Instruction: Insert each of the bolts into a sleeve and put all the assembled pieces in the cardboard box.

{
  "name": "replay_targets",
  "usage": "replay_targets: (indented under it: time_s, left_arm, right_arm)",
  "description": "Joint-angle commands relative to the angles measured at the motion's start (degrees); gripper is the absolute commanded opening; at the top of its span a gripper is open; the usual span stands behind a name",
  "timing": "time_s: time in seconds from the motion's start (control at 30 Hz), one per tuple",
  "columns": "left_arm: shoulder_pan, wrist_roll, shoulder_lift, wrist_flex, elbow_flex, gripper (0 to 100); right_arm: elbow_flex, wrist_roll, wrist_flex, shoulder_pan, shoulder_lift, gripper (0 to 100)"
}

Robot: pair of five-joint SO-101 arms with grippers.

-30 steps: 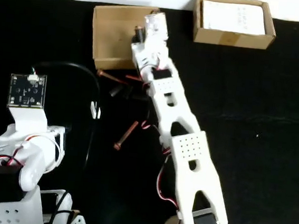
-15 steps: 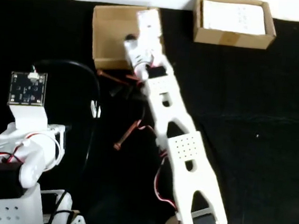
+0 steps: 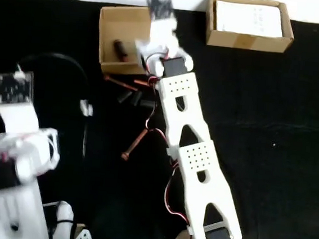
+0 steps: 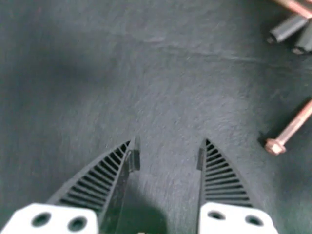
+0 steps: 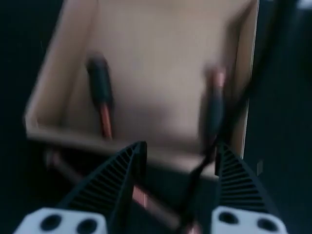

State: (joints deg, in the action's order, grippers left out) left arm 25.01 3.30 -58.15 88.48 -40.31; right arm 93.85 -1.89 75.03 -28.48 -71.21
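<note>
Open brown cardboard box (image 3: 115,25) under the white right arm (image 3: 187,122).
High view: one black-sleeved copper bolt (image 3: 120,49) lies in the box; a bare copper bolt (image 3: 134,145) and short black sleeves (image 3: 130,98) lie near it on the black table (image 3: 268,164). Left wrist view: the left gripper (image 4: 168,151) gapes wide, empty, above the table. Right wrist view: the right gripper (image 5: 179,153) stands wide, empty, above the box, two sleeved bolts inside.

cardboard box (image 3: 129,20) is showing plain tan | assembled piece (image 3: 120,49) inside the box is showing black with a copper end | bolt (image 3: 134,145) near the box is gleaming copper | sleeves (image 3: 129,98) beside the box are looking black | cloth (image 3: 273,108) under the box is lying black | right arm (image 3: 193,151) over the box is showing white, dotted with holes
</note>
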Motion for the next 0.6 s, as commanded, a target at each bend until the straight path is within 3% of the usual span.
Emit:
replay_targets:
  time_s: [0.0,0.17,0.23,0.57]
  left_arm:
    - [3.3,0.4,7.9,-0.2,7.6,20]
    - [4.2,0.4,15.4,2.0,14.5,20]
    - [4.2,0.4,18.0,2.6,15.3,20]
    - [4.4,0.3,24.5,3.3,15.7,20]
  right_arm:
    - [7.1,1.0,11.6,0.4,10.9,12.0]
    - [7.1,15.4,25.8,0.4,13.7,7.4]
    - [7.1,19.3,25.8,0.9,14.4,7.4]
    - [6.9,27.3,25.8,-0.2,15.1,7.4]
